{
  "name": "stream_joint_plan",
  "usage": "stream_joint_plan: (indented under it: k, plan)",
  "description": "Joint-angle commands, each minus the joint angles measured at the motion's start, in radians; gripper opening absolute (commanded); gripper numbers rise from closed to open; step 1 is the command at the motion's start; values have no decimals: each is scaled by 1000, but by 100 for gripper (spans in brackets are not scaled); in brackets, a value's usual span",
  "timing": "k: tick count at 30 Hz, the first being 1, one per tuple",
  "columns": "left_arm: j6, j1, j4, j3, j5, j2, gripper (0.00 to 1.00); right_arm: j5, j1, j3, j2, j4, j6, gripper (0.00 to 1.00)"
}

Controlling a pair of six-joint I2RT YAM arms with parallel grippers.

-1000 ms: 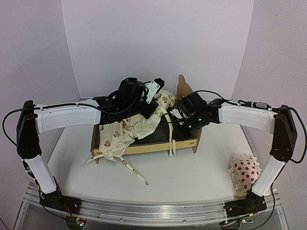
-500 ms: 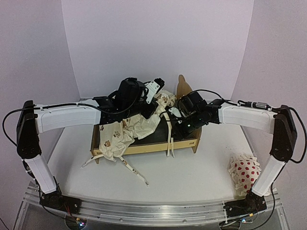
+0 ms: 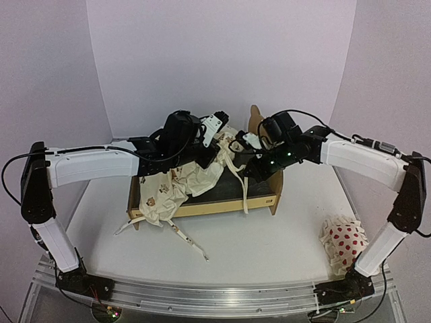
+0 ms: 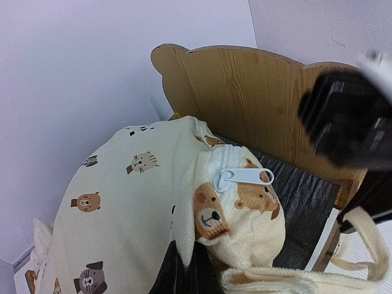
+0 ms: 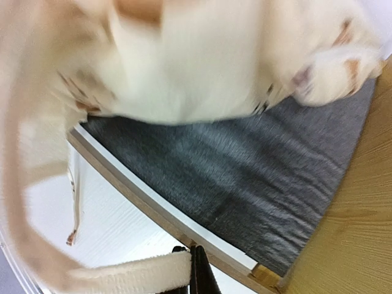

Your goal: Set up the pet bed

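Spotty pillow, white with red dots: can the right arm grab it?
Probably not yet. The right tool is shut on a cream fabric tie over the plywood pet bed. The white red-dotted pillow lies alone on the white table by that arm's base; once it lets go, the way looks free.

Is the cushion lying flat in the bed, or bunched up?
Bunched up. The cushion is heaped toward the pet bed's left end, spilling over the front rail; the dark base shows bare on the right.

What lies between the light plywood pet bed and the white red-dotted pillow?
Between pet bed and pillow, only bare white table; top view shows it.
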Motion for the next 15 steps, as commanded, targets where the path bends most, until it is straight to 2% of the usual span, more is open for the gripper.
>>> stream_joint_plan:
  k: [1,7,15]
  plan:
    - [-18,9,7,-10,-20,-77,0,45,3,81,-71,-35,-8,0]
    - [-21,9,6,-13,-15,-78,0,90,3,132,-64,-52,-5,0]
    - [-25,9,4,-22,-9,-85,0,113,3,112,-11,-51,14,0]
